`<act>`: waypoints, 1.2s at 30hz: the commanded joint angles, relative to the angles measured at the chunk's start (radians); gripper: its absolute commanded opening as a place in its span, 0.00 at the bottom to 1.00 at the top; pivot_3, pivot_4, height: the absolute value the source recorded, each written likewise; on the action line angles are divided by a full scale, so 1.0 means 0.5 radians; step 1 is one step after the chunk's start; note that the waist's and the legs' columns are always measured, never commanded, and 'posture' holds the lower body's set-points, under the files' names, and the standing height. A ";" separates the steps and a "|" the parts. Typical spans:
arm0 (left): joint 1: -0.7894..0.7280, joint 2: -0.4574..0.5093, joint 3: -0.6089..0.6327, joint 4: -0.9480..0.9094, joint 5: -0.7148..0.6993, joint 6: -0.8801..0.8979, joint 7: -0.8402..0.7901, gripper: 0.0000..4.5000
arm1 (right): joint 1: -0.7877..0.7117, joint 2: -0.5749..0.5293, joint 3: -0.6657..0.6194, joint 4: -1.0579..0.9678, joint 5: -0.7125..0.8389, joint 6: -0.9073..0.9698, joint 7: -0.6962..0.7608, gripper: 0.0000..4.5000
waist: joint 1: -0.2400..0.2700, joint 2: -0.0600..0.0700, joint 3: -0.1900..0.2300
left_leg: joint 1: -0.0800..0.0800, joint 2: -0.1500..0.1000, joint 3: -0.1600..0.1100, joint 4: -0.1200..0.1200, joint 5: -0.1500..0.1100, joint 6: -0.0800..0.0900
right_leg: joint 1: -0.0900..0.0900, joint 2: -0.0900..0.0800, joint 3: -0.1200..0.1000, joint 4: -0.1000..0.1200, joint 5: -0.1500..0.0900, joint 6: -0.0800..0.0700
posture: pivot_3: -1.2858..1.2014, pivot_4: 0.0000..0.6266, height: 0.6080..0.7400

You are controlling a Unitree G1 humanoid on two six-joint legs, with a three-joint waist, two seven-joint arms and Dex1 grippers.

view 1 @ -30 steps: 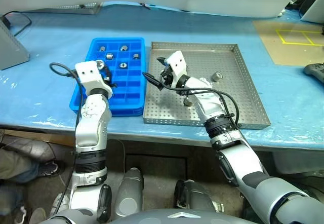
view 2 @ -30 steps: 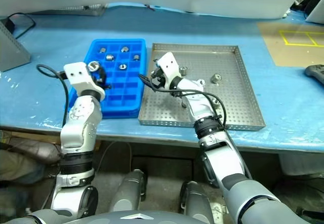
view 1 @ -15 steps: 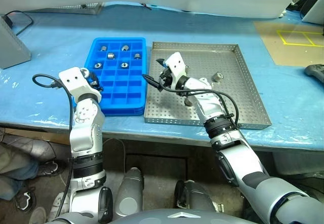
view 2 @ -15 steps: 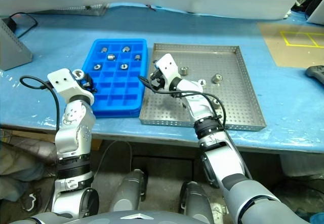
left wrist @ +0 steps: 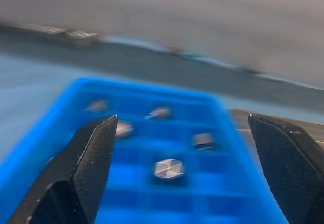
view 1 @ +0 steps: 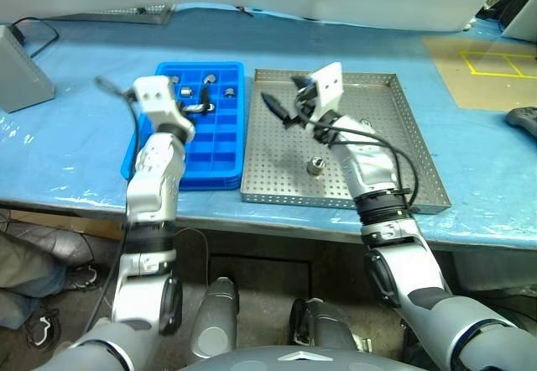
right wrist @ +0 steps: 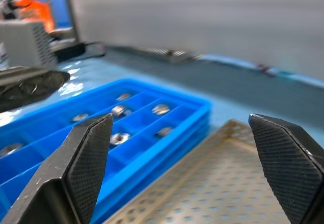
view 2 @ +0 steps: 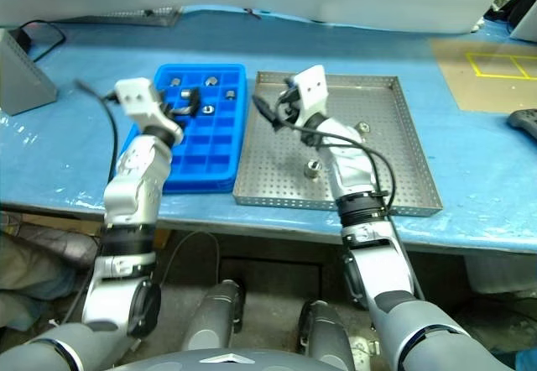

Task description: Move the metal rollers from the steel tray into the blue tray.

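The blue tray [view 1: 214, 157] lies left of the steel tray [view 1: 277, 169] on the blue table. Several metal rollers [left wrist: 168, 168] sit in the blue tray's far compartments. One roller [view 1: 316, 166] stands on the steel tray's perforated floor near the front, and another [view 2: 362, 126] peeks out beside my right arm. My left gripper [view 1: 198, 104] hangs open and empty over the blue tray's far half. My right gripper [view 1: 284, 102] is raised over the steel tray's far left corner, open and empty, pointing toward the blue tray [right wrist: 152, 148].
A grey box [view 1: 21, 69] stands at the back left of the table. A tan mat with yellow tape [view 1: 487, 69] lies at the back right, and a black device [view 1: 524, 119] sits at the right edge. Another perforated tray [view 1: 126, 12] lies at the far back.
My left gripper, shut on a roller at the blue tray's left edge, has swung right over the tray and opened. My right gripper rose and shifted right over the steel tray, still open.
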 commanded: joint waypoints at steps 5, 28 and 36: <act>-0.186 0.171 -0.615 0.549 0.081 -0.109 -1.277 0.96 | 0.363 -0.429 -0.117 -0.595 -0.126 0.283 -0.141 1.00 | -0.152 0.000 0.000 | 0.022 -0.002 0.030 -0.018 -0.002 0.001 | 0.003 -0.001 0.023 -0.006 0.007 0.011 | 0.42 0.24 1.00; -0.348 0.039 -0.749 0.999 0.489 -0.218 -1.123 0.96 | 0.497 -0.462 -0.153 -0.838 -0.116 0.412 -0.328 1.00 | -0.350 0.001 0.000 | 0.047 0.000 0.050 -0.032 -0.009 0.022 | 0.015 0.000 0.036 -0.016 0.002 0.000 | 0.40 0.24 1.00; -0.240 0.044 -0.777 0.869 0.562 -0.049 -1.035 0.69 | 0.441 -0.463 -0.115 -0.734 -0.126 0.335 -0.323 1.00 | -0.335 0.001 0.000 | 0.047 0.001 0.050 -0.032 -0.009 0.023 | 0.015 0.000 0.036 -0.016 0.002 -0.001 | 0.41 0.24 1.00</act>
